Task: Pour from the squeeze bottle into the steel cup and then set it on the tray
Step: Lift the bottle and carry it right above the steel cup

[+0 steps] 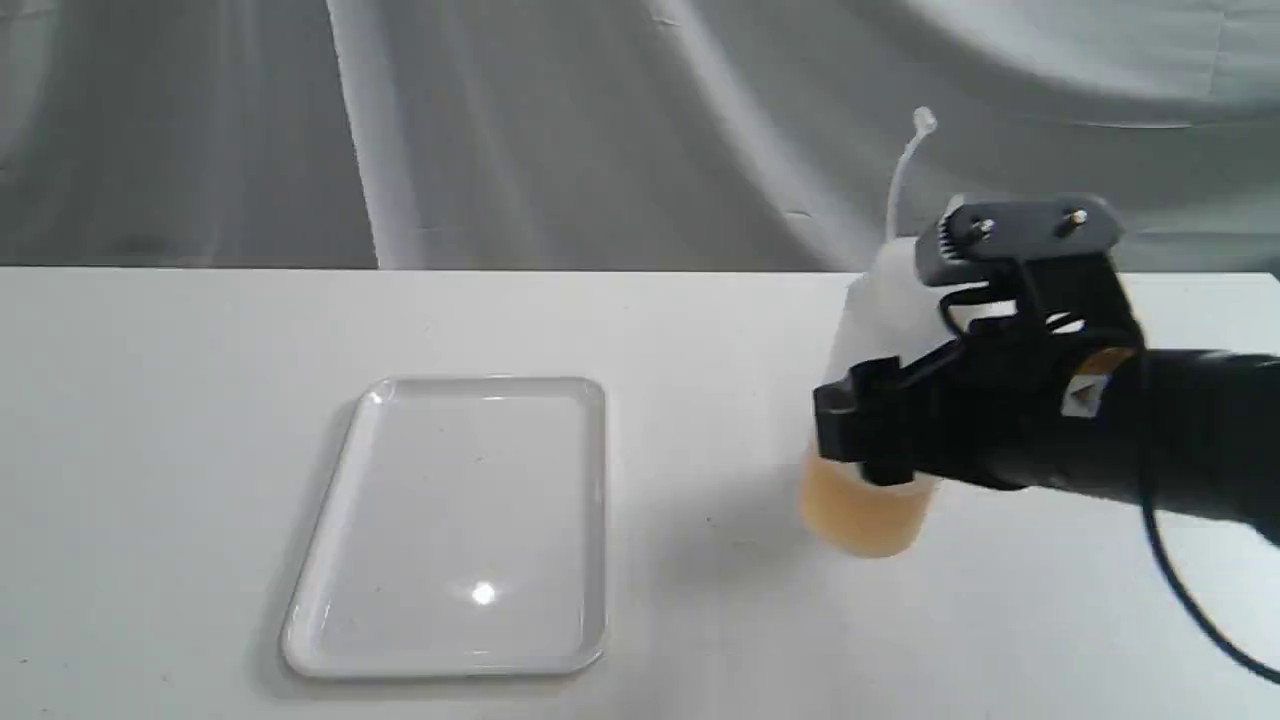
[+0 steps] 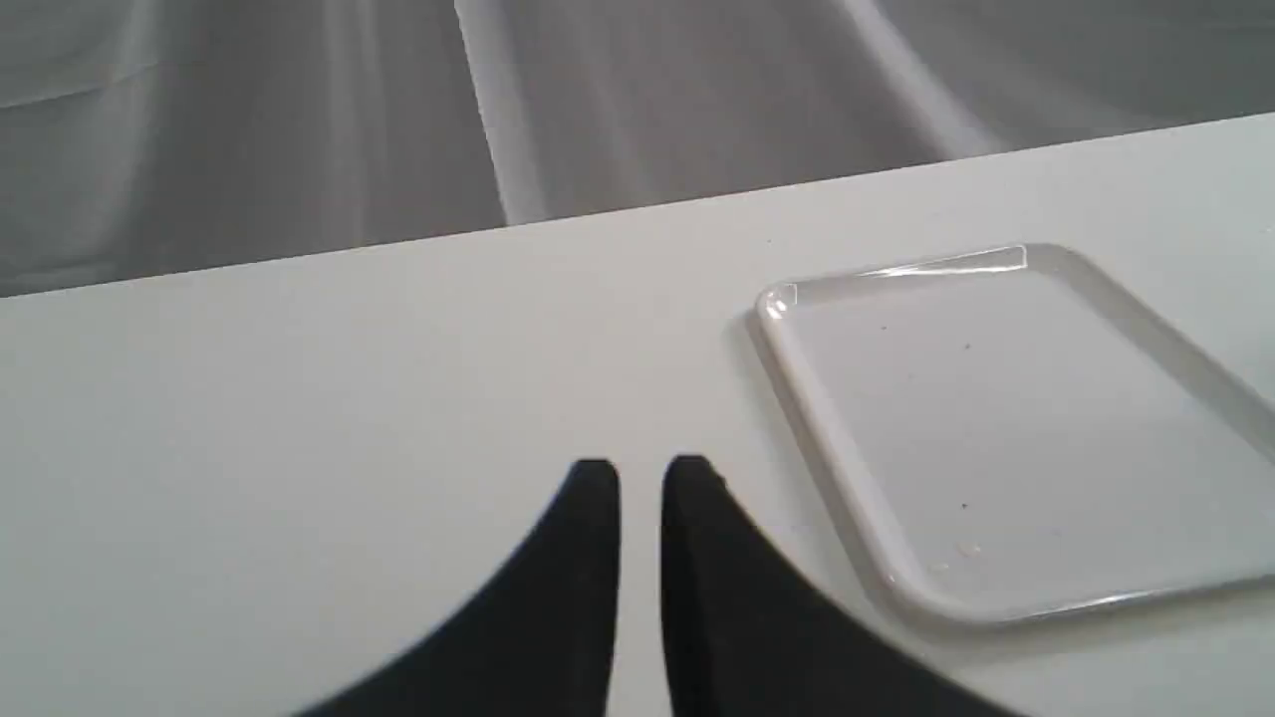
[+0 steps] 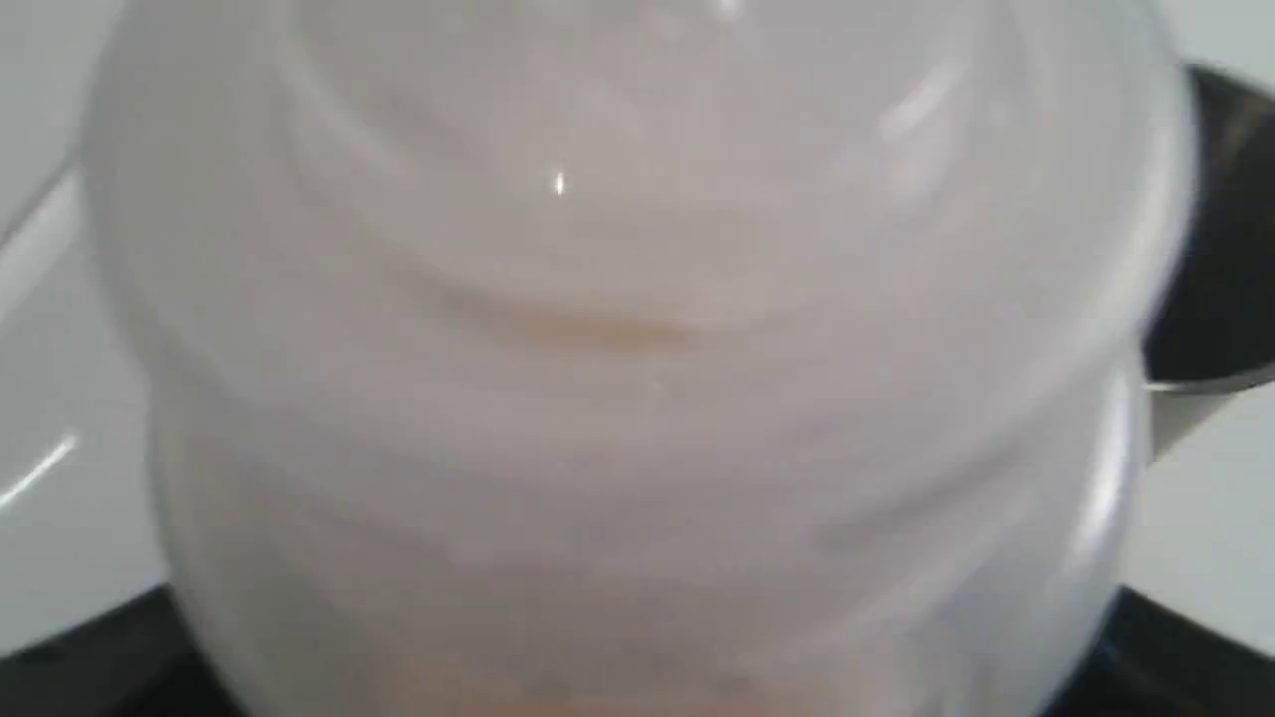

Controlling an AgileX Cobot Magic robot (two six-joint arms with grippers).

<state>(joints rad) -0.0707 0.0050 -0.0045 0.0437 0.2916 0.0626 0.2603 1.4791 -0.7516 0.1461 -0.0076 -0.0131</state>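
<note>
White table before grey drapery: right pincer [image 1: 880,405] grasps the squeeze bottle [image 1: 865,515], apart from the tray [image 1: 440,662]; left pincer [image 2: 640,478] nearly clenched, empty.

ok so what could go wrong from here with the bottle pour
1. The right claw is around the plastic squeeze bottle, and its cap sticks up loose on the strap, so the nozzle seems open: a hard squeeze could squirt amber liquid onto the table.
2. The steel cup does not show in the exterior view; only what may be its rim peeks past the bottle in the right wrist view. Tilting could miss or knock it.
</note>
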